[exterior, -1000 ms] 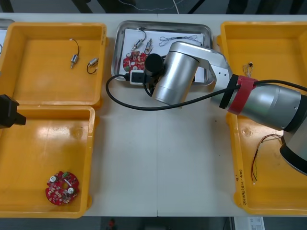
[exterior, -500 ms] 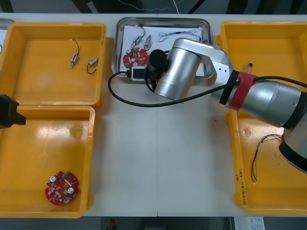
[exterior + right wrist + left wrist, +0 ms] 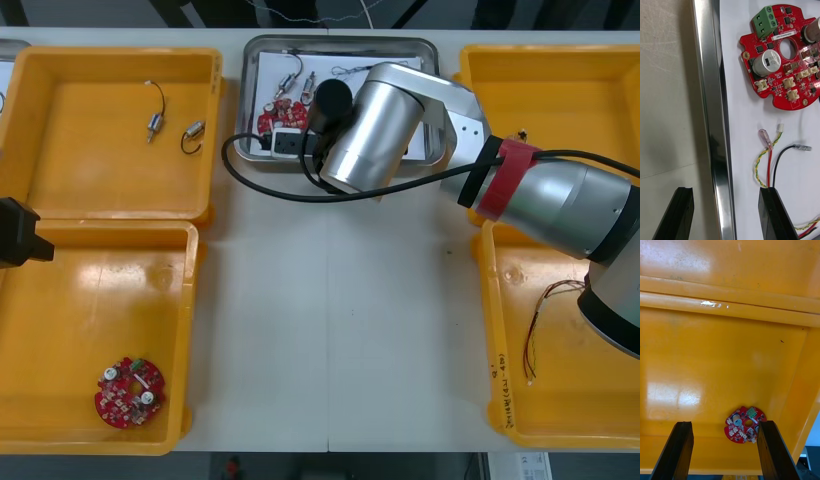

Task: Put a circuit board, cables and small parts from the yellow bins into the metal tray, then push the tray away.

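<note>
Straddling the metal tray (image 3: 709, 93) rim, the right gripper (image 3: 726, 192), spread wide.

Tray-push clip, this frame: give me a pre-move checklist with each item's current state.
1. The circuit board is in the metal tray: ok.
2. The red and yellow cable and black cable are in the tray: ok.
3. The small metal parts are in the tray: ok.
4. The right claw is open, straddling the tray's rim: ok.
5. Room on the table beyond the tray: not ok, hardly any.
6. The left claw is open over the near left yellow bin, clear of the tray: ok.
</note>
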